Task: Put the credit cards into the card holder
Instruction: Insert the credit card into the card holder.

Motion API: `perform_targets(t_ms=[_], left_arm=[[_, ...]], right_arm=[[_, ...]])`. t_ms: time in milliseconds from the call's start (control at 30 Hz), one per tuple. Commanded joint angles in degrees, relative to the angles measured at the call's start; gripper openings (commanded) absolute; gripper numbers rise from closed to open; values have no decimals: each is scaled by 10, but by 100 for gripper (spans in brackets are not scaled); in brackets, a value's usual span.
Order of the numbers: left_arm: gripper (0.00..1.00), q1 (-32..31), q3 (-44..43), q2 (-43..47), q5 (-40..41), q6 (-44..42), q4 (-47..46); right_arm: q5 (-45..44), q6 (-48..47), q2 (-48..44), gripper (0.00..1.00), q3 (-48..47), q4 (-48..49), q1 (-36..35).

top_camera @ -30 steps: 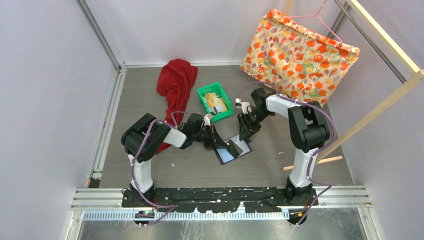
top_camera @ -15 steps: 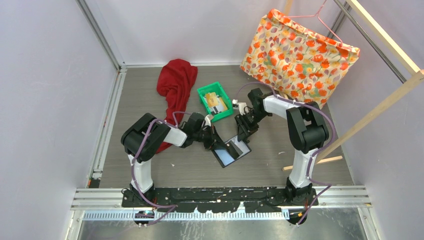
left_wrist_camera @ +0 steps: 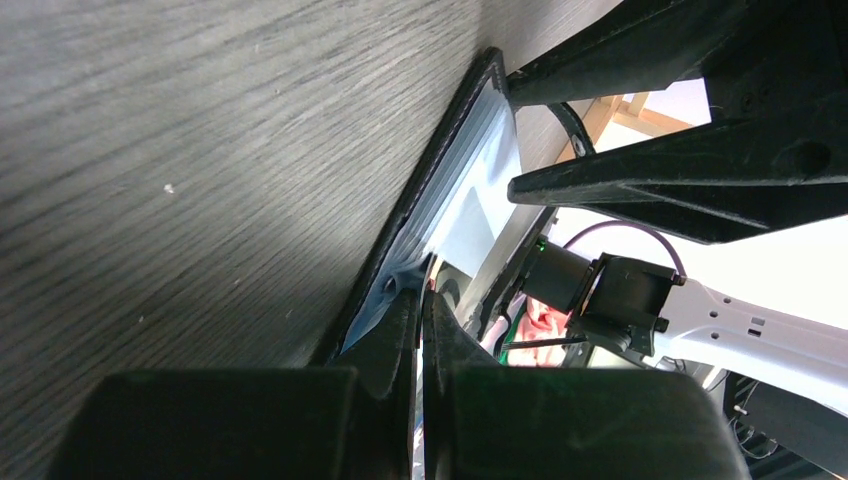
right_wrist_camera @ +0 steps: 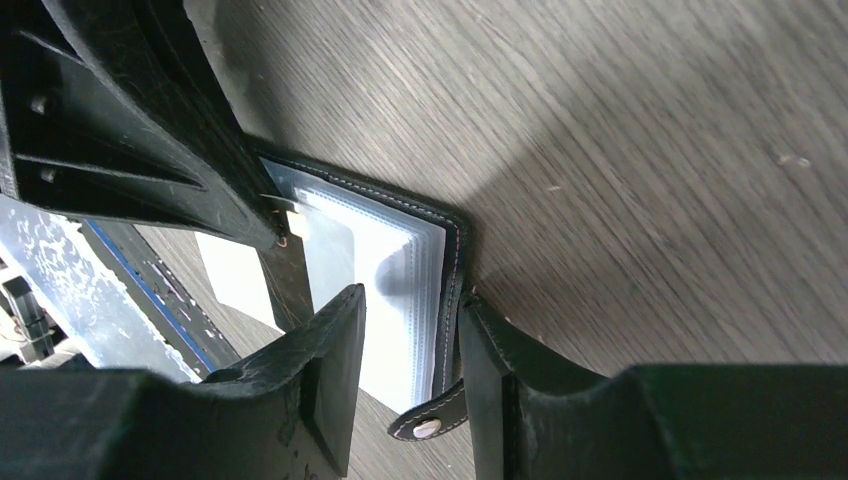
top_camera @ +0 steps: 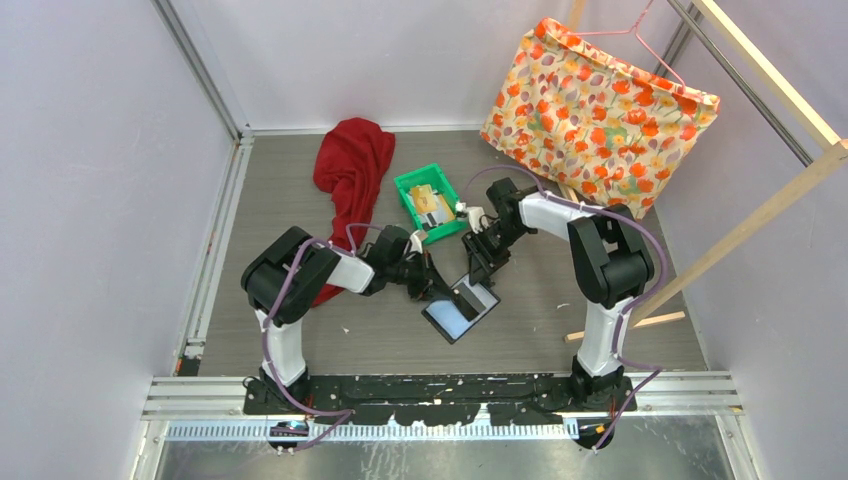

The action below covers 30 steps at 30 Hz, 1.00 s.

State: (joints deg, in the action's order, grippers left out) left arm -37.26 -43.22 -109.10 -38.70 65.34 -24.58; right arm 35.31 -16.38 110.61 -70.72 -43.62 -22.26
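The black card holder [top_camera: 460, 308] lies open on the floor between the arms, pale pockets up. My left gripper [top_camera: 437, 287] is shut on its left edge; the left wrist view shows the fingers [left_wrist_camera: 421, 295] pinched on a clear pocket leaf of the holder [left_wrist_camera: 470, 190]. My right gripper [top_camera: 478, 274] stands over the far right edge. In the right wrist view its jaws [right_wrist_camera: 412, 310] are open, straddling the holder's [right_wrist_camera: 385, 270] cover edge and pockets above the snap tab [right_wrist_camera: 430, 425]. The credit cards [top_camera: 430, 205], yellow-orange and white, lie in the green bin [top_camera: 410, 182].
A red cloth [top_camera: 352, 165] lies left of the bin, reaching down to the left arm. A floral cloth hangs at the back right. A wooden stick [top_camera: 625, 325] lies on the floor by the right arm's base. A wooden rail [top_camera: 760, 215] slants along the right.
My right gripper has moved slightly left along the holder. The card holder has turned and shifted slightly towards the near left. The left gripper has kept its hold.
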Motion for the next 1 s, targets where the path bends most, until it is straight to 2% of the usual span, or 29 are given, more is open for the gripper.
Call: perform_targets(t_ms=[0, 333, 433, 700, 967], left_arm=[[2, -4, 0, 15, 46, -10, 24], [30, -3, 19, 84, 89, -16, 62], [35, -3, 21, 113, 107, -27, 88], [44, -3, 11, 153, 133, -55, 157], [47, -3, 0, 211, 180, -86, 228]], right_arm=[[41, 0, -6, 44, -5, 0, -20], [22, 1, -9, 45, -7, 1, -18], [21, 1, -8, 45, -7, 2, -18], [24, 12, -8, 45, -5, 7, -19], [14, 76, -14, 45, 22, 55, -16]])
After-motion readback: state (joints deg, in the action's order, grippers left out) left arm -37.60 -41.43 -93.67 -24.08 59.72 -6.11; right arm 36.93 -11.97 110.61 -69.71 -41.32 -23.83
